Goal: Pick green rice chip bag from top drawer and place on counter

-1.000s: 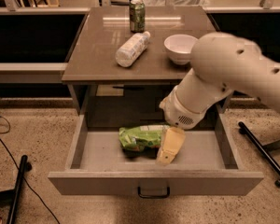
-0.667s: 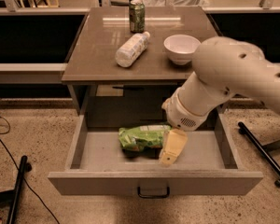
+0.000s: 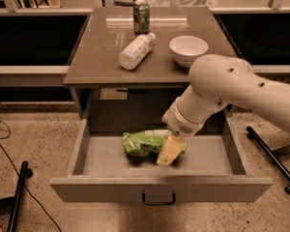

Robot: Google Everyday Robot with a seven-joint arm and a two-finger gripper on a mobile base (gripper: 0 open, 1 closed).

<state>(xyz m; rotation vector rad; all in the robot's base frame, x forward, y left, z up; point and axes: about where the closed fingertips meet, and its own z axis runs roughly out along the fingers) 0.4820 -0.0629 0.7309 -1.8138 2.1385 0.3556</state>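
Observation:
The green rice chip bag [image 3: 144, 143] lies inside the open top drawer [image 3: 160, 188], near its middle. My gripper [image 3: 168, 151] hangs down into the drawer from the white arm at the right. Its yellowish finger [image 3: 167, 152] sits at the bag's right end, touching or overlapping it. The counter [image 3: 101, 57] is above and behind the drawer.
On the counter stand a green drink can [image 3: 141, 16] at the back, a white plastic bottle [image 3: 135, 50] lying on its side, and a white bowl [image 3: 188, 50] at the right. A dark stand leg [image 3: 271, 157] runs along the floor at right, another [image 3: 17, 199] at left.
The gripper has shifted slightly left, closer onto the bag's right end. The bag has not moved.

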